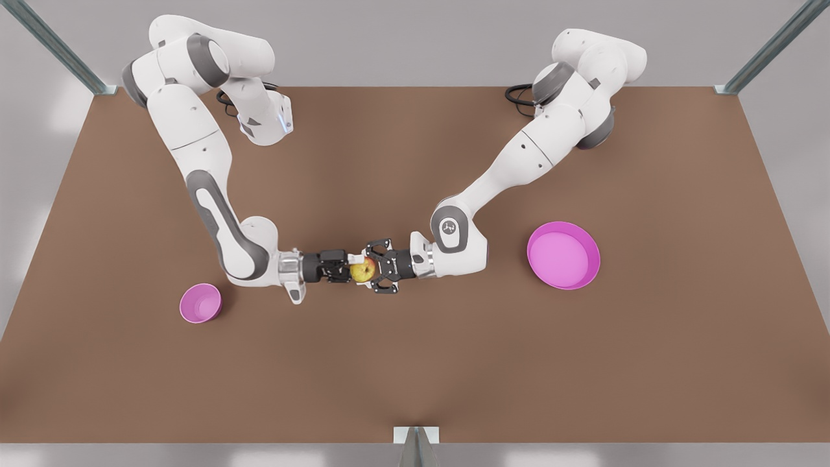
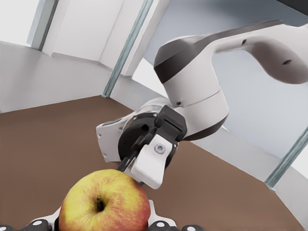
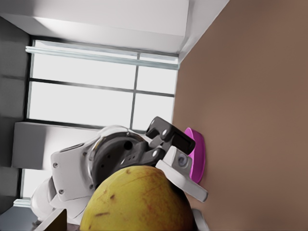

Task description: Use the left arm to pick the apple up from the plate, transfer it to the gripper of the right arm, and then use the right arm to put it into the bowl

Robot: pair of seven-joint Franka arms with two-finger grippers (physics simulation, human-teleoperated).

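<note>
yellow apple (image 1: 362, 268) between left hand (image 1: 375, 267), right hand (image 1: 343, 266).

Yellow apple (image 1: 363, 269) with a reddish blush and small brown flecks. Magenta-pink plate (image 1: 563, 255) and bowl (image 1: 200, 303) on a plain brown table (image 1: 415, 363). White with grey joints for the left arm (image 1: 519, 155) and right arm (image 1: 194, 143), black with white fingertips for the left gripper (image 1: 371, 267), black behind a silver ring for the right gripper (image 1: 352, 266), against pale grey walls (image 1: 415, 39) and grey-green metal posts (image 1: 58, 48).
</note>
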